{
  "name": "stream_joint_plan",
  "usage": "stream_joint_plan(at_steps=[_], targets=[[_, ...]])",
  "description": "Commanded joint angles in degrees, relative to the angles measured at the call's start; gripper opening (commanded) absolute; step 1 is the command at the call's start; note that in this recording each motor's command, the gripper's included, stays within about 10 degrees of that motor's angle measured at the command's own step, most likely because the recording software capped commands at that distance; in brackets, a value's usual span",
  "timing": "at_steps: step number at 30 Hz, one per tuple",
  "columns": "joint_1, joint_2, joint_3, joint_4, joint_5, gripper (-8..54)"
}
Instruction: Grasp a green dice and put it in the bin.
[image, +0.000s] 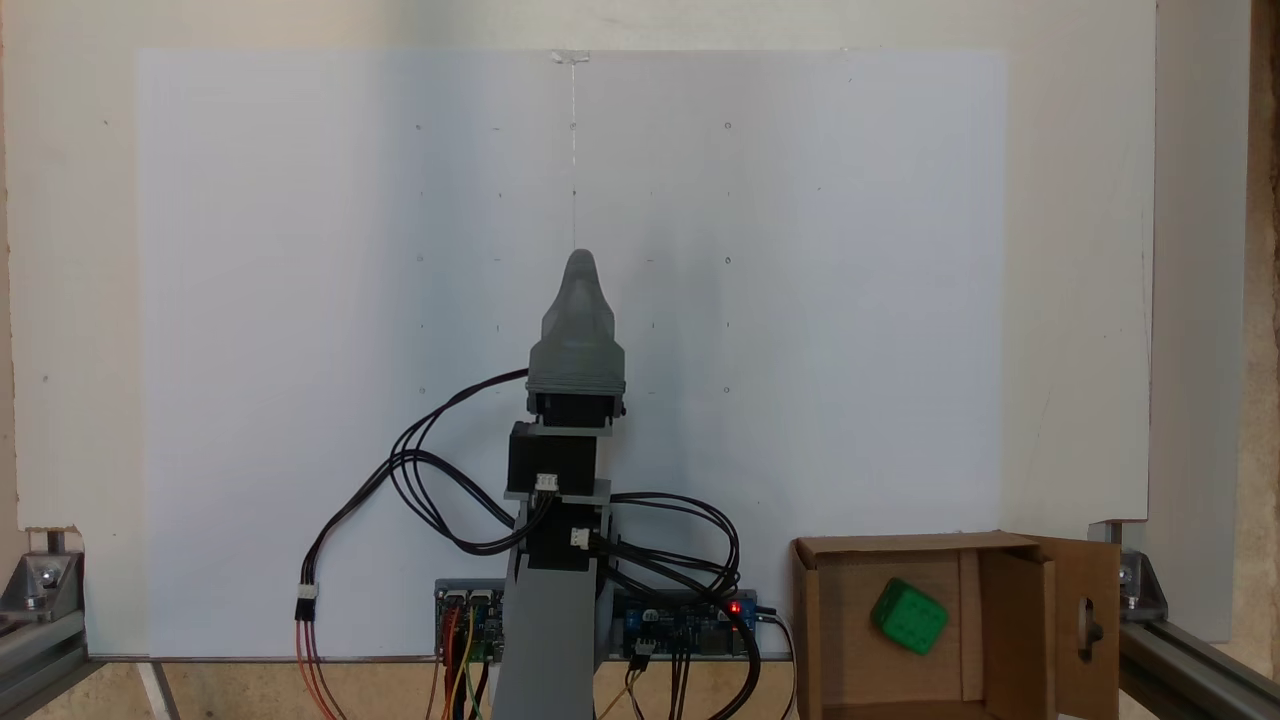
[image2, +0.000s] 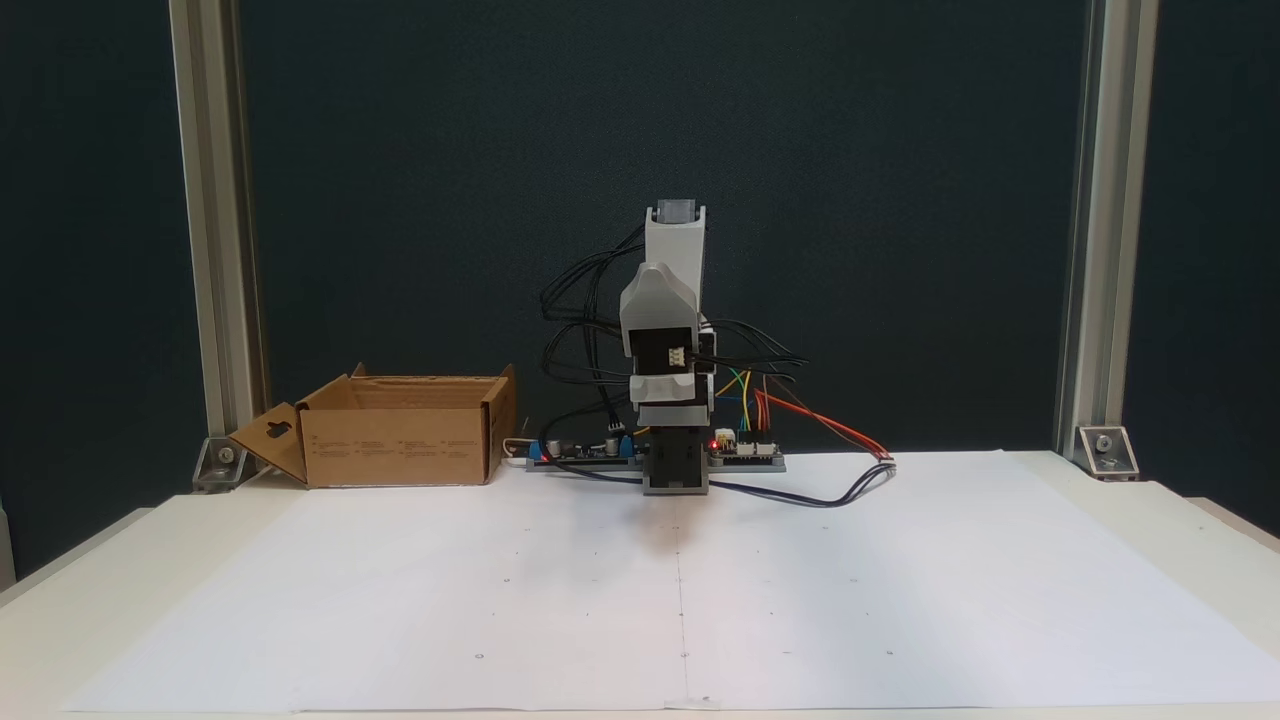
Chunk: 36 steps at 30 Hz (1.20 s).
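**Dice in the box, arm folded at centre**

The green dice (image: 909, 617) lies tilted on the floor of the bin (image: 812, 620), down at five o'clock from the arm in a fixed view. The end effector (image: 581, 262) points to twelve; I cannot tell whether its jaws are spread

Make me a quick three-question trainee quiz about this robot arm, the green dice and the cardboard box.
1. True or false: the green dice lies on the white paper sheet in front of the arm.
2. Multiple choice: seen from above, the bin sits at which corner of the picture? A) upper left B) lower right C) upper right
3. Fill in: the box flap has a ______-shaped cutout.

Key
1. False: it lies inside the bin.
2. B
3. keyhole
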Motion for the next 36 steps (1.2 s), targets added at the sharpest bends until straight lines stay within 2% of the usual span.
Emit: stream_joint_plan(at_steps=[1,36], targets=[[0.0,6.1,3.1,-1.4,1.1,45.1],[-1.9,6.1,3.1,-1.5,1.3,45.1]])
